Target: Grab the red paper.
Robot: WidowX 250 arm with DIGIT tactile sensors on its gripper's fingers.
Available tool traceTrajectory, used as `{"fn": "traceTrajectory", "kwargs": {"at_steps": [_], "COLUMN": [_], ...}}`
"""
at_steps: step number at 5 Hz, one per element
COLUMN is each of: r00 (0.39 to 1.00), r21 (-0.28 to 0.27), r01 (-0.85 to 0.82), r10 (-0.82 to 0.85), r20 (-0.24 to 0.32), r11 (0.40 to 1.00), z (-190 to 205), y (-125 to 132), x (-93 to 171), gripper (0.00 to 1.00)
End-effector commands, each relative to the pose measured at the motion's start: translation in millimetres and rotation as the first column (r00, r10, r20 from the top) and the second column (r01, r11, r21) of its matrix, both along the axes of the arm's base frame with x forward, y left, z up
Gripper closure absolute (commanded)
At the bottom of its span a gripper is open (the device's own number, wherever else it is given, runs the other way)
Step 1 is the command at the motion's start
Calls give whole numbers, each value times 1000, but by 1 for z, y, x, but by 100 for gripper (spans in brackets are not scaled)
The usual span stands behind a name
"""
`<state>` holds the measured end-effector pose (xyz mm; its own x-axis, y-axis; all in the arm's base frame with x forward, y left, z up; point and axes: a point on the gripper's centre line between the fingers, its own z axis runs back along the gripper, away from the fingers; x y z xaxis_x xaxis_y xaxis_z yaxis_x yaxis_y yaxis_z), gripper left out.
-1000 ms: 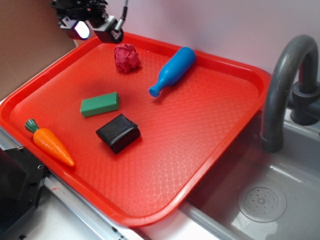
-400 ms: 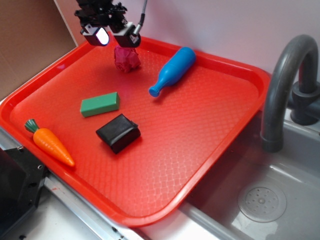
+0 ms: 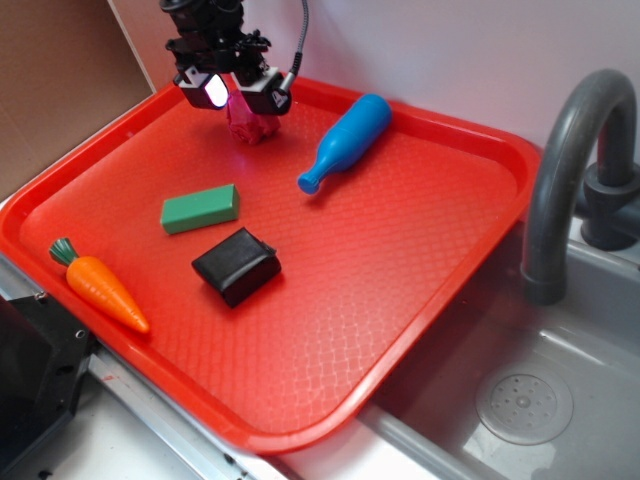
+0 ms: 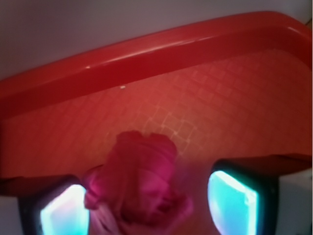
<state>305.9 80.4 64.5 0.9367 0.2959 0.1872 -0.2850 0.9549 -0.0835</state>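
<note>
The red paper (image 3: 252, 124) is a dark crimson crumpled ball lying near the far left corner of the red tray (image 3: 460, 260). My gripper (image 3: 238, 93) hangs directly over it, open, one finger on each side of the ball. In the wrist view the red paper (image 4: 139, 181) fills the gap between the two glowing pads (image 4: 232, 198). It lies closer to the left pad, and a clear space separates it from the right one. The gripper (image 4: 149, 208) hides the ball's upper part in the exterior view.
On the tray lie a blue bottle (image 3: 345, 141) just right of the paper, a green block (image 3: 200, 208), a black block (image 3: 237, 265) and a toy carrot (image 3: 100, 287). The tray's raised far rim (image 4: 146, 54) is right behind the paper. A grey faucet (image 3: 565, 170) and a sink (image 3: 520, 400) stand to the right.
The gripper has moved right and down from the tray's far left corner, coming to straddle the red paper. The paper and the other objects have stayed put.
</note>
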Motion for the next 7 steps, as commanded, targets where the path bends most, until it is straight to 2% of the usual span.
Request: {"fn": "traceTrajectory", "kwargs": {"at_steps": [1, 3, 4, 5, 6, 7], "r00": [1000, 1000, 1000, 1000, 990, 994], "r21": [25, 34, 82, 107, 54, 26], "r01": [28, 13, 19, 16, 135, 109], "r10": [-28, -13, -19, -15, -133, -109], "r20": [6, -2, -3, -11, -37, -14], "r11": [999, 999, 996, 994, 989, 994], "z": [3, 3, 30, 79, 124, 157], "y": [0, 2, -4, -23, -39, -47], "x": [10, 10, 4, -10, -30, -53], "gripper": [100, 100, 100, 100, 100, 100]}}
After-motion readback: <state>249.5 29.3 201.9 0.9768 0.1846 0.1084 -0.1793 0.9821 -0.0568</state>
